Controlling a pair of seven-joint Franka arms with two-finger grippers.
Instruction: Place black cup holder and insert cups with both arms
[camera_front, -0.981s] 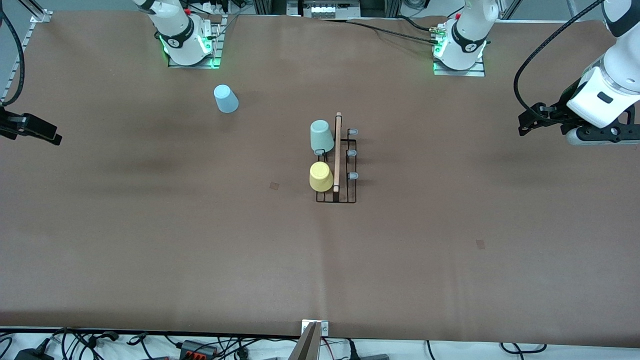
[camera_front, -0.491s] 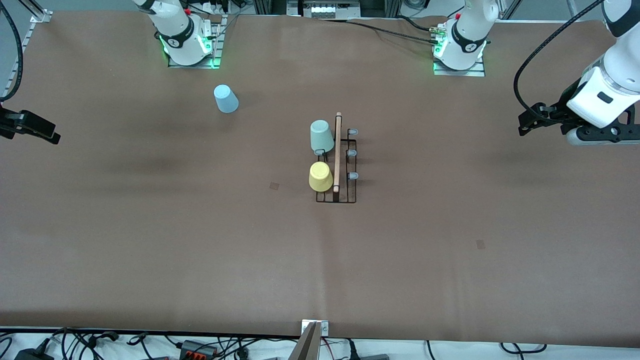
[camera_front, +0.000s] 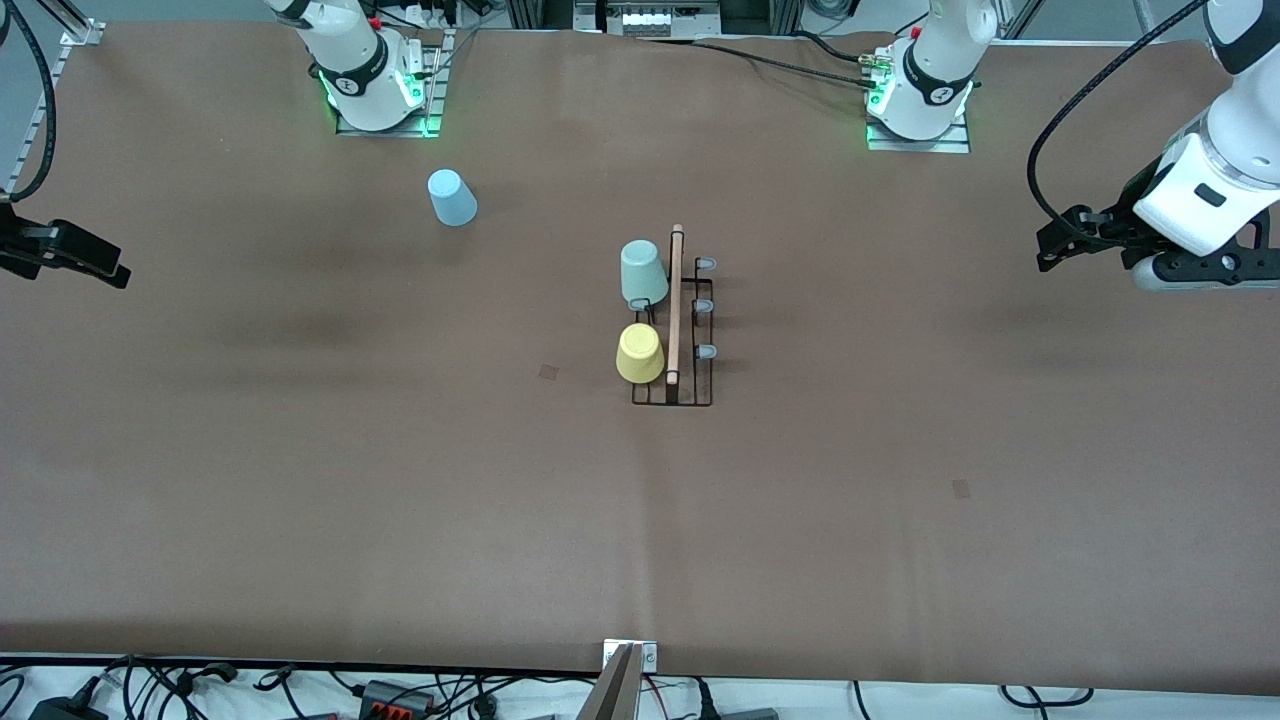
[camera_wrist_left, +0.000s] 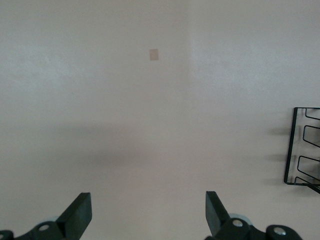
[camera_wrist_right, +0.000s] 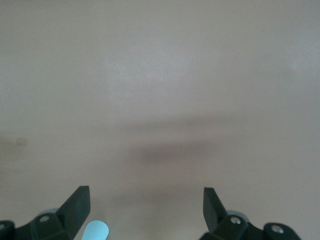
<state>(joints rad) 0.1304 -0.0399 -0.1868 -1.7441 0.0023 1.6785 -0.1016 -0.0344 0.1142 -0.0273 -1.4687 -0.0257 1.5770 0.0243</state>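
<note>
**Two cups racked, the blue one loose, both arms wide of the work**

Front view: The black cup holder (camera_front: 673, 330) stood near the middle of the table (camera_front: 300, 450), its wooden rod handle (camera_front: 675, 305) running toward the camera. The mint green cup (camera_front: 642, 272) and the yellow cup (camera_front: 640, 353) sat upturned on prongs along the side toward the right arm's end, the yellow one nearer the camera. Three grey-tipped prongs (camera_front: 705, 308) on the other side were bare. The light blue cup (camera_front: 452, 197) stood mouth-down, well apart from the rack, near the right arm's base. The right gripper (camera_front: 85, 262) hung over the table's edge at its own end, the left gripper (camera_front: 1062, 245) over the left arm's end; neither held anything.

The blue tumbler looked light, thin and stiff enough to pinch, but smooth and tapered, so a grip would likely creep toward the narrow base. I judged a hold across the wall near the wide rim safest. The wire rack looked light too and might shift if a cup were pushed on hard.

Against the picture a second earlier, the yellow cup sat a touch farther from the rod, and the right gripper had shifted slightly at the edge. The left arm was unchanged, waiting.

Left wrist view: The left gripper's fingers (camera_wrist_left: 80, 212) were spread wide over bare table, one end of the holder's wire frame (camera_wrist_left: 302, 146) showing at the edge.

Right wrist view: The right gripper's fingers (camera_wrist_right: 77, 207) were likewise spread wide, empty, with a sliver of the blue cup (camera_wrist_right: 95, 231) just visible.
</note>
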